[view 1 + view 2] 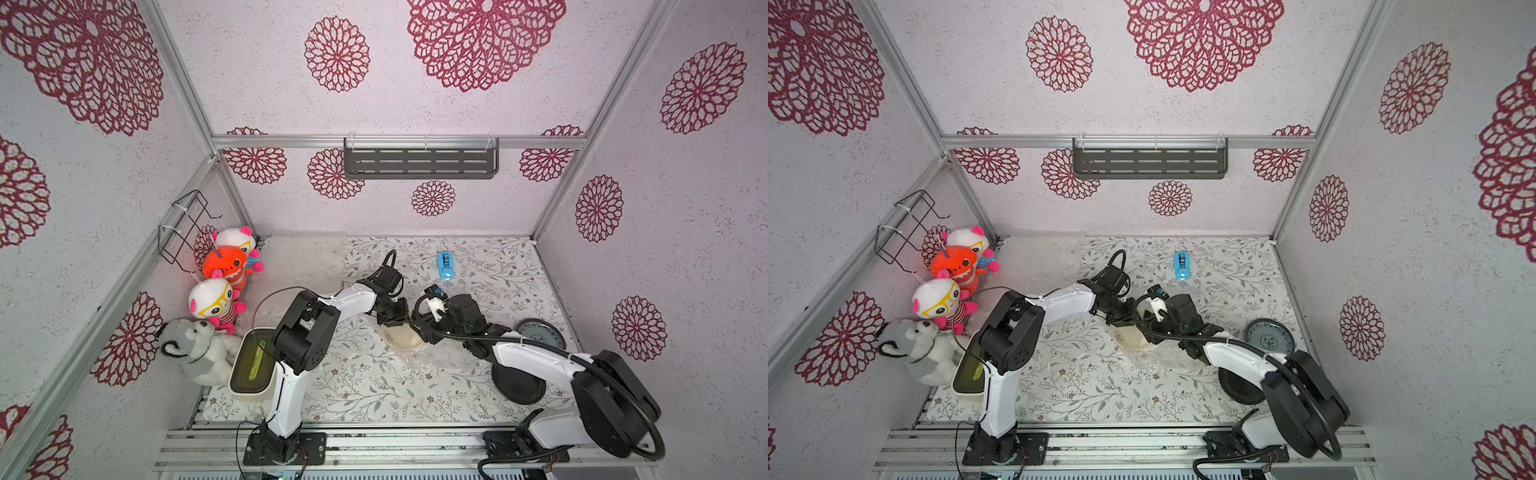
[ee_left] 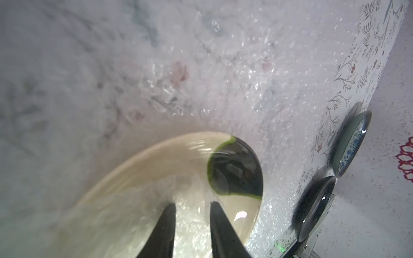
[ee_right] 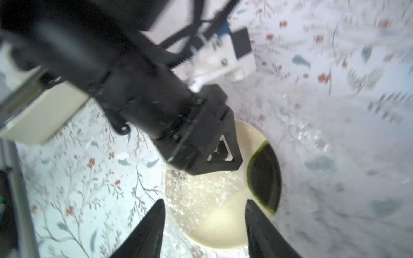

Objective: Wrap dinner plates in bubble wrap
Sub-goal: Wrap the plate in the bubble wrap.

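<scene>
At the near edge of the floral table (image 1: 353, 399), we see the black plate (image 1: 517, 384) lying partly under the right arm. Across from it stands a cream container (image 1: 245, 390) with a dark green inside. Towards the middle, the cream plate (image 1: 405, 338) sits on a sheet of bubble wrap (image 1: 444, 359), and a flap of the wrap is folded over part of it. The left gripper (image 2: 193, 204) is low over that flap with its jaws a little apart; whether they pinch the wrap we cannot tell. The right gripper (image 3: 205, 201) hovers just beside, jaws wide apart with nothing between them. Off to the right lies the blue-grey plate (image 1: 540, 332). Farther back sits a small blue object (image 1: 445, 266), its print too small for us to read. A second sheet (image 1: 305, 257) of bubble wrap lies flat by the far wall.
</scene>
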### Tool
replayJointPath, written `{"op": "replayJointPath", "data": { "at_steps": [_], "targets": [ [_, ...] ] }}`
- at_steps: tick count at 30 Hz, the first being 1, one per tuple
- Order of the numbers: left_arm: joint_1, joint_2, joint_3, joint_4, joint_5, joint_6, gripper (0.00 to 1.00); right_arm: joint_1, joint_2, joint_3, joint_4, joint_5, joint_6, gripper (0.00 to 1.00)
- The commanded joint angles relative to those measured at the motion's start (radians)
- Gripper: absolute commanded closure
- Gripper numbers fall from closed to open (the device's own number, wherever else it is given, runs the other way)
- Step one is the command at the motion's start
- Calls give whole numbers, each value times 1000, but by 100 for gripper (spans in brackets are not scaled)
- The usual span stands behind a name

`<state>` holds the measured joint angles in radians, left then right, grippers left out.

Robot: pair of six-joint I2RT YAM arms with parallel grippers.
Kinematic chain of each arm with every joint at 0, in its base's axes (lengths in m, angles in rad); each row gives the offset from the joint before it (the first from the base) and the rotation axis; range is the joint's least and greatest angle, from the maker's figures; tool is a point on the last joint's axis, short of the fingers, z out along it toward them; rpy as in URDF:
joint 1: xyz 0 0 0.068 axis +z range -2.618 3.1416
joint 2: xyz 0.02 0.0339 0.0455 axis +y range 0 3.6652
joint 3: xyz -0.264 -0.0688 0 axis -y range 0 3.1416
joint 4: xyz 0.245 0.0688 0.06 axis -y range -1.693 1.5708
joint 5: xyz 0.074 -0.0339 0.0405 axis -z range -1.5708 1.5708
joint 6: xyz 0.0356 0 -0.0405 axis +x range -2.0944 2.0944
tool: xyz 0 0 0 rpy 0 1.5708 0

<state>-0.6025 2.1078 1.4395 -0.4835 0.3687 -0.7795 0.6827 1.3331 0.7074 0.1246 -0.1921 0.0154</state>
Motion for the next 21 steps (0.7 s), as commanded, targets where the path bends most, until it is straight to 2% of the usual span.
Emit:
{"op": "replayJointPath", "data": {
  "at_steps": [1, 6, 9, 15, 19, 21],
  "targets": [
    [0, 17, -33, -9, -61, -16, 72, 69, -51, -62, -282, 129, -488, 37],
    [0, 22, -48, -7, -54, -29, 85, 150, -62, -167, -227, 190, -630, 36],
    [0, 27, -52, -15, -55, -30, 98, 193, -52, -228, -117, 241, -701, 37],
    [0, 18, -65, -20, -72, -27, 100, 259, 7, -320, 138, 345, -835, 44],
    [0, 22, -70, -26, -81, -20, 100, 289, 52, -351, 247, 388, -915, 57],
    [-1, 25, -77, -22, -82, -20, 100, 290, 29, -352, 264, 376, -926, 71]
  ]
}}
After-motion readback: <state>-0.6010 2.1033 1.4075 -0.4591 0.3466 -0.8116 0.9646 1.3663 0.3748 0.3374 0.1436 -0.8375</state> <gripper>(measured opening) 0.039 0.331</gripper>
